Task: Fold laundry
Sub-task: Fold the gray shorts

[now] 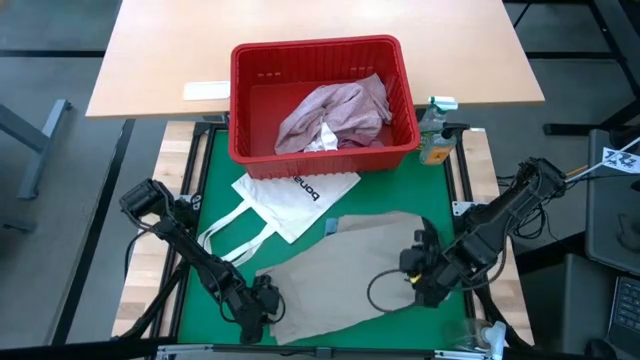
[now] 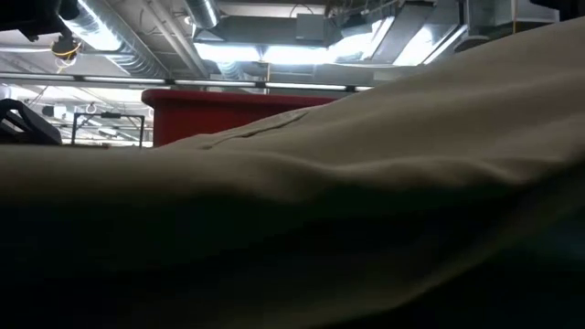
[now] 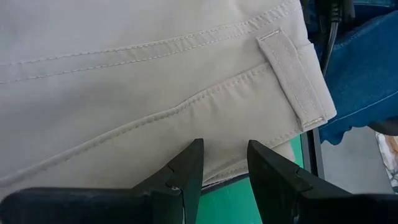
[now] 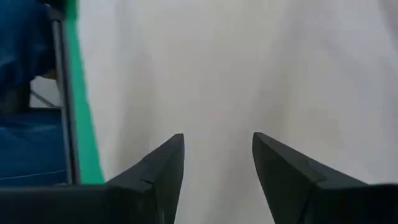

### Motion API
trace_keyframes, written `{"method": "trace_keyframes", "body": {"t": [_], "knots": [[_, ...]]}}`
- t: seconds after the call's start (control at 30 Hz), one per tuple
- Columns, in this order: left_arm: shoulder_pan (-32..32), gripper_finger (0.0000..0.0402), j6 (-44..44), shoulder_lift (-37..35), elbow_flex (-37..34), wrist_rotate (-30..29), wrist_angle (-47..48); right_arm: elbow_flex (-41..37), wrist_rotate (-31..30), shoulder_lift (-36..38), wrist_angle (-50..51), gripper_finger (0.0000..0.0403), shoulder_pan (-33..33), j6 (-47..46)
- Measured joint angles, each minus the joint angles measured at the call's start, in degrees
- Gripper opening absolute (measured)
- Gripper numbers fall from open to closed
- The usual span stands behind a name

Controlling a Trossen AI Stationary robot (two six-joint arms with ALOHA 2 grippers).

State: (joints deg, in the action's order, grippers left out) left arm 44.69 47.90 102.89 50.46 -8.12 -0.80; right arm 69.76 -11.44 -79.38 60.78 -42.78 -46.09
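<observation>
A beige-khaki garment [image 1: 340,275] lies spread on the green mat [image 1: 215,180] near the table's front edge; it fills the low view [image 2: 366,183]. My left gripper [image 1: 258,308] stands open at the garment's near left edge, its fingers [image 3: 193,165] just over the stitched waistband beside a belt loop [image 3: 298,81]. My right gripper [image 1: 420,280] hangs open above the garment's right part [image 4: 249,74], pointing steeply down. A mottled pink garment [image 1: 335,115] and a small white piece [image 1: 325,138] lie in the red basket [image 1: 245,100].
A white tote bag with black lettering [image 1: 295,195] lies on the mat between basket and khaki garment, its loop handles toward the left. A small bottle [image 1: 433,135] stands right of the basket. Blue denim [image 3: 360,74] shows beyond the table's near edge.
</observation>
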Motion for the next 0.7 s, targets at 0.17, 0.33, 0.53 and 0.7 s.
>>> {"method": "trace_keyframes", "body": {"t": [0.17, 0.33, 0.53, 0.7], "knots": [[0.1, 0.0119, 0.19, -0.08, 0.07, -0.17, 0.39, -4.24, 2.87, -1.85, -8.23, 0.0191, -1.41, 1.28], [0.11, 0.0119, 0.16, -0.09, 0.09, -0.31, 0.4, -6.96, 6.1, -4.6, -12.41, 0.0191, -3.41, 1.28], [0.12, 0.0119, 0.15, -0.11, 0.13, -0.79, 0.4, -8.71, 6.92, -7.84, -13.71, 0.0191, -5.26, 1.49], [0.07, 0.0119, 1.31, -0.52, 0.35, 0.63, 0.24, -7.56, 6.46, -8.0, -11.63, 0.0191, -5.21, 1.55]]}}
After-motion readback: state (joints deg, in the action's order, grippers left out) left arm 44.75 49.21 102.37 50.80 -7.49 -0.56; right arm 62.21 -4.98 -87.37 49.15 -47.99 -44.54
